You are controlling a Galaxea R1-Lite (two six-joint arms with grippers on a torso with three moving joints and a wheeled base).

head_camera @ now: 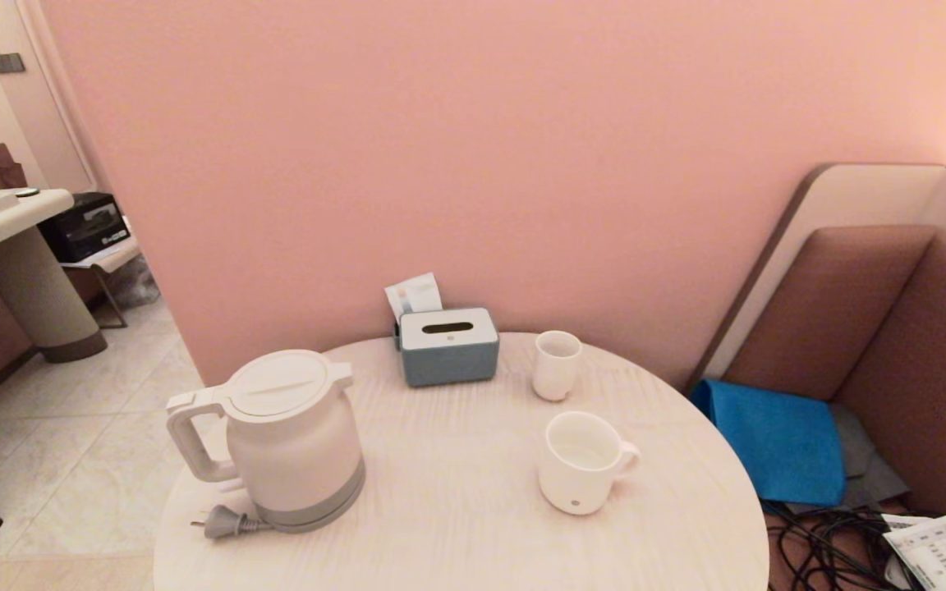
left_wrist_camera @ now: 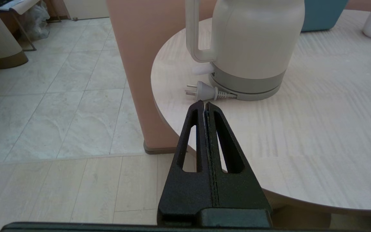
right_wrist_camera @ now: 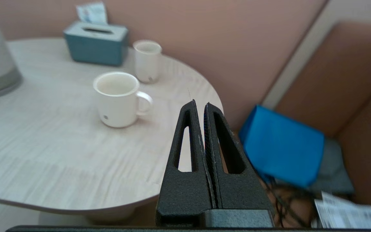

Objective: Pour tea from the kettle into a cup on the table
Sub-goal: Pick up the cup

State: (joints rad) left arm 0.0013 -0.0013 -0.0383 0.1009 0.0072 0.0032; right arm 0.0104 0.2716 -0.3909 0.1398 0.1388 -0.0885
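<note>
The white kettle stands on its grey base at the left of the round table, handle pointing left. It also fills the top of the left wrist view as the kettle. The wide white cup sits right of centre, handle to the right, and shows in the right wrist view as the cup. My left gripper is shut and empty, held off the table's near left edge, short of the kettle. My right gripper is shut and empty near the table's right edge. Neither arm shows in the head view.
A grey plug lies by the kettle base. A blue-grey tissue box and a small handleless white cup stand at the back. A bench with a blue cloth and cables lies to the right.
</note>
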